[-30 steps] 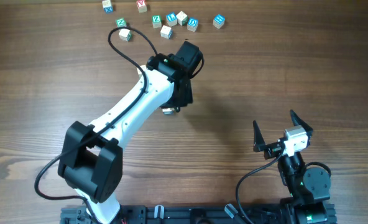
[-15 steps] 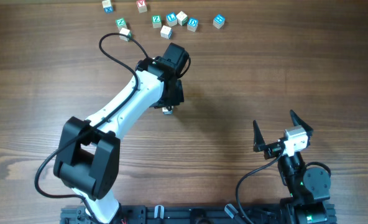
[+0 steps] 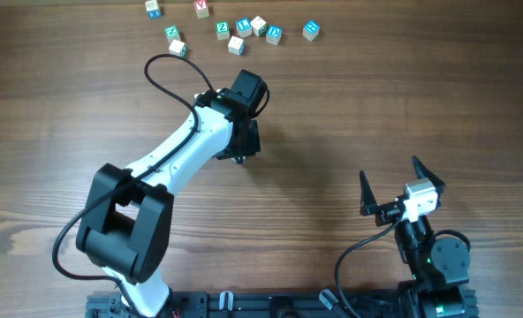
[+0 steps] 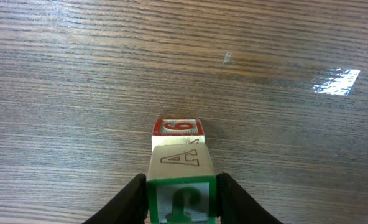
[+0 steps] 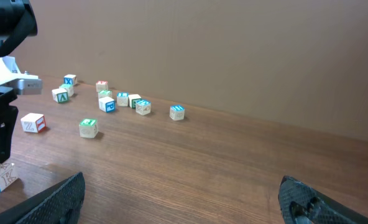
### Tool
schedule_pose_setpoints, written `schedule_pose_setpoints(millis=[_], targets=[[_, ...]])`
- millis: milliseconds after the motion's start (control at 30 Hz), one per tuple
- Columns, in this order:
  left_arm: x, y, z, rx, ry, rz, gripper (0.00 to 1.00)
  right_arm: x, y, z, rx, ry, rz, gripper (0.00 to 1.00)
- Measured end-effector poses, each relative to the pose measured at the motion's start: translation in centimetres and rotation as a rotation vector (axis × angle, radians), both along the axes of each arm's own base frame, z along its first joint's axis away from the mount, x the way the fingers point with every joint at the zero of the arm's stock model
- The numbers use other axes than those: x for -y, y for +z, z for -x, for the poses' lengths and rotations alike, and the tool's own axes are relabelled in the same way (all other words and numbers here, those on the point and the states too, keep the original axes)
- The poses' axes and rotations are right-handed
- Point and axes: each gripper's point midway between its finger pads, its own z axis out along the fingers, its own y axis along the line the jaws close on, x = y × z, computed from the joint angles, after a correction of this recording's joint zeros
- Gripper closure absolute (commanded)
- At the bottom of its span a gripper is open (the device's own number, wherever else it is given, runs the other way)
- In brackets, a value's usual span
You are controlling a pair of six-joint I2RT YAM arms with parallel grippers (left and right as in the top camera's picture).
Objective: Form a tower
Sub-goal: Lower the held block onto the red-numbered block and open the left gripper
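Left arm has come down; left tool (image 4: 182, 182) flanks the tower (image 4: 181, 160), grip unclear, hidden overhead; right tool (image 3: 389, 170) agape, open counter (image 3: 403, 106) around.

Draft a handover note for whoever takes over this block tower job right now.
Left gripper: fingers sit close on both sides of a green-faced cube at mid-table; cannot tell whether it is gripped or released.
Right gripper: open, empty, near its base.
A red-edged cube lies under the green-faced one; the loose cubes are along the far edge.
Done: two cubes stacked at the build spot.
Left: fetch and stack the remaining cubes.
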Motion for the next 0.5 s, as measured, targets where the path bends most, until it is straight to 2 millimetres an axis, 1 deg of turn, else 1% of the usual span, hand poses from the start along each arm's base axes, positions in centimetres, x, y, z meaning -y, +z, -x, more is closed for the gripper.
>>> schedule_pose_setpoints(millis=[133, 167, 233, 300, 500], targets=[[-0.03, 0.0, -0.03, 0.001, -0.004, -0.003, 0.6, 0.0, 0.0, 0.0, 0.0, 0.0, 0.0, 0.0], [-0.06, 0.0, -0.03, 0.002, -0.006, -0.004, 0.61, 0.0, 0.0, 0.0, 0.0, 0.0, 0.0, 0.0], [-0.06, 0.01, -0.03, 0.002, -0.007, -0.005, 0.69, 0.0, -0.02, 0.0, 0.0, 0.0, 0.0, 0.0], [-0.06, 0.01, -0.04, 0.002, -0.013, -0.006, 0.71, 0.0, -0.01, 0.0, 0.0, 0.0, 0.0, 0.0], [-0.08, 0.02, -0.13, 0.007, -0.01, -0.007, 0.71, 0.0, -0.02, 0.0, 0.0, 0.0, 0.0, 0.0]])
